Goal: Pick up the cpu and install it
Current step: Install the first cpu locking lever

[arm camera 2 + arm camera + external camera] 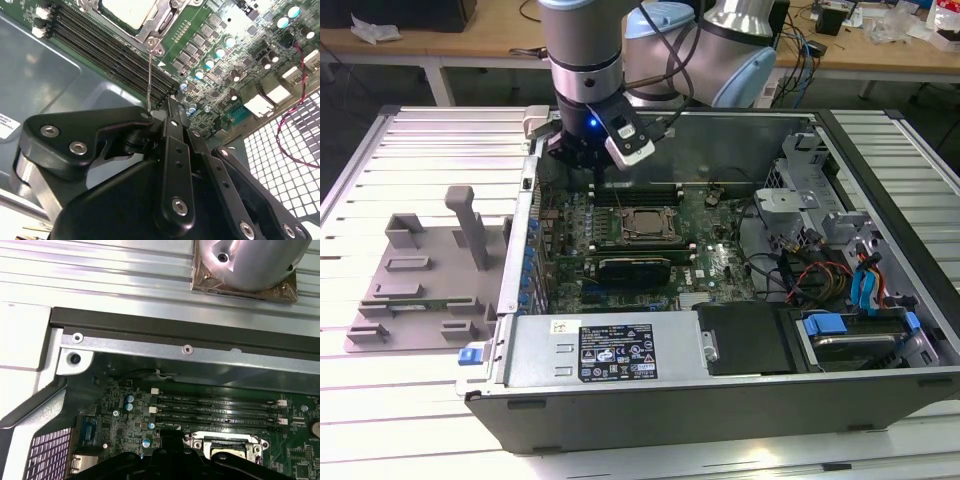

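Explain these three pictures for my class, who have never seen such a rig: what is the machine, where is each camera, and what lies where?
The machine is one robot arm with a gripper. The exterior view looks from off the arm; both wrist views come from cameras riding on it. An open computer case lies on a slatted table, and the gripper hangs over the motherboard. A pale square chip, seemingly the cpu, sits in the socket. A grey fixture lies at the exterior view's left. The gripper is shut and holds nothing.
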Motion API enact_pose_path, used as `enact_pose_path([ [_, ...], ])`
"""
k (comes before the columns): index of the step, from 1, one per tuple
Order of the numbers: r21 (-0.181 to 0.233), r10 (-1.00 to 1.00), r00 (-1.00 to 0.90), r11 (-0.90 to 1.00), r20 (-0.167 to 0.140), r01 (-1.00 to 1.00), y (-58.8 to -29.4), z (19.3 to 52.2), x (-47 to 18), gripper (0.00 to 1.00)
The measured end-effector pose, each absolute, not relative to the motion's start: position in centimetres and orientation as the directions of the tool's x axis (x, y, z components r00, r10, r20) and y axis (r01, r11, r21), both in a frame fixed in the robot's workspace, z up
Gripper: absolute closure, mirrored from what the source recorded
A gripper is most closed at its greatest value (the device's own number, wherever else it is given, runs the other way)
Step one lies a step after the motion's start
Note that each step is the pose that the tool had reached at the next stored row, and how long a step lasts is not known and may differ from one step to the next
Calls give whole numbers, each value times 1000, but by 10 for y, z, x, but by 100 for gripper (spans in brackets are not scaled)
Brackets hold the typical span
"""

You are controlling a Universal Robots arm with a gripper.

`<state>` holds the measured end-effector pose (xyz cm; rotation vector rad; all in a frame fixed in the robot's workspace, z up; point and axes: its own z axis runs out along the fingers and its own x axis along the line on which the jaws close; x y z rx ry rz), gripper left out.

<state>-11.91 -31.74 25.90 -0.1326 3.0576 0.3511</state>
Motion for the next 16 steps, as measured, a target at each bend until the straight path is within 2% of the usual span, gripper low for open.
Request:
enact_pose_path([
  [2, 234, -78, -994, 968, -71, -92, -317, 259, -119, 89],
  [16, 234, -78, -994, 968, -71, -92, -317, 255, -105, 89],
])
